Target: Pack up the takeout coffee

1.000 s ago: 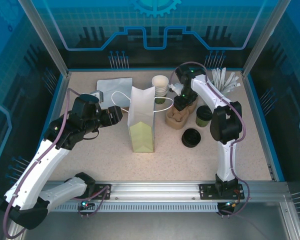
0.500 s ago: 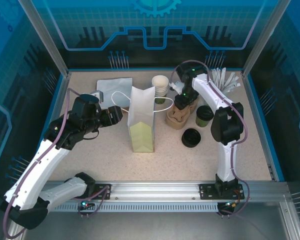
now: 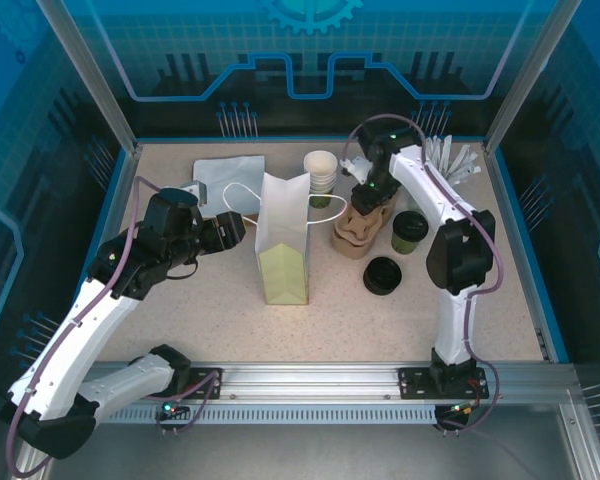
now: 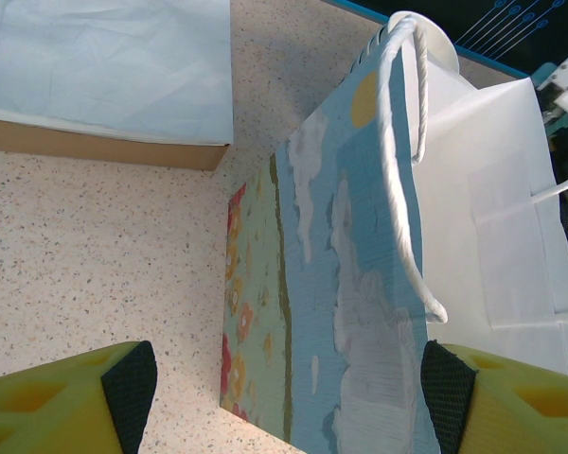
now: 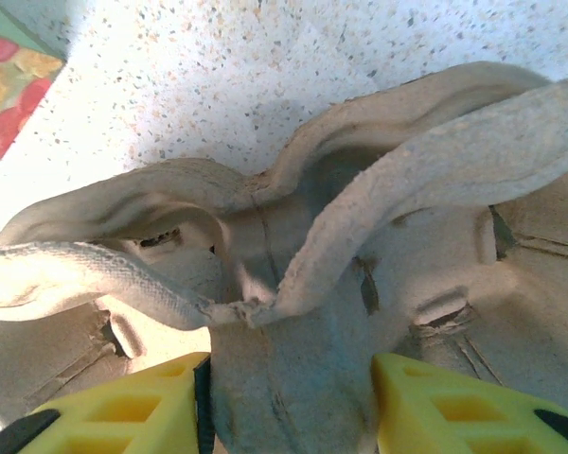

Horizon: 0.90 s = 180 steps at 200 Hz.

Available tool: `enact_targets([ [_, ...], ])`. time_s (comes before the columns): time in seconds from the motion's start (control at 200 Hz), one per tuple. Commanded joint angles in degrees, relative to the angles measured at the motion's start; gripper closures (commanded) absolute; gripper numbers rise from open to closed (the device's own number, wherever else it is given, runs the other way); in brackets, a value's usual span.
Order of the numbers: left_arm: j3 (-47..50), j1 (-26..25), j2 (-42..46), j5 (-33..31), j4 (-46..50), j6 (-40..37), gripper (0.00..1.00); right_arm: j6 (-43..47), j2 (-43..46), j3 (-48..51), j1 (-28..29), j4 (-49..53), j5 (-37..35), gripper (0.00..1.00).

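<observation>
The takeout coffee point(image 3: 408, 231), a small cup with a green band and a dark top, stands on the table right of the brown pulp cup tray point(image 3: 352, 234). My right gripper point(image 3: 366, 205) points down onto that tray. In the right wrist view the right gripper point(image 5: 289, 378) is about half open above a raised wall of the tray point(image 5: 360, 189). My left gripper point(image 3: 238, 230) is at the left side of the upright paper bag point(image 3: 283, 250). It stands open point(image 4: 289, 392), with the bag's patterned wall point(image 4: 360, 284) beyond its fingers.
A loose round black lid point(image 3: 382, 275) lies in front of the tray. A stack of white cups point(image 3: 321, 172) stands behind the bag, straws point(image 3: 450, 158) at the back right, and a flat white package point(image 3: 225, 180) at the back left.
My right wrist has risen slightly above the tray and its jaws have closed a little. The left arm and the bag have not moved.
</observation>
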<state>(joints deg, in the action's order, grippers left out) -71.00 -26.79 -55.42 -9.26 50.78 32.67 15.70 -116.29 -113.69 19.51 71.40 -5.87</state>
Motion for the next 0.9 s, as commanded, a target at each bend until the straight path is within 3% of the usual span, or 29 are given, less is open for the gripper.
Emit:
enact_targets([
  [0.0, -1.98, 0.07, 1.05, -0.51, 0.80, -0.76, 0.23, 2.75, 4.29, -1.27, 0.78, 1.99, -0.86, 0.53],
  [0.38, -4.12, 0.07, 3.08, 0.19, 1.66, -0.48, 0.23, 2.21, 14.78, -5.08, 0.80, 1.84, 2.41, 0.55],
  [0.575, -4.70, 0.07, 3.62, 1.81, 3.35, -0.33, 0.23, 0.91, 20.89, -8.72, 0.97, -0.46, 10.88, 0.57],
  [0.805, -4.18, 0.07, 3.37, 7.72, 2.29, 0.81, 0.23, -0.16, 27.46, -8.17, 2.67, -9.63, 26.64, 0.58],
  [0.895, -3.61, 0.07, 3.45, 8.43, 1.72, 1.58, 0.22, -1.29, 28.05, -9.40, 3.36, -11.78, 28.76, 0.59],
])
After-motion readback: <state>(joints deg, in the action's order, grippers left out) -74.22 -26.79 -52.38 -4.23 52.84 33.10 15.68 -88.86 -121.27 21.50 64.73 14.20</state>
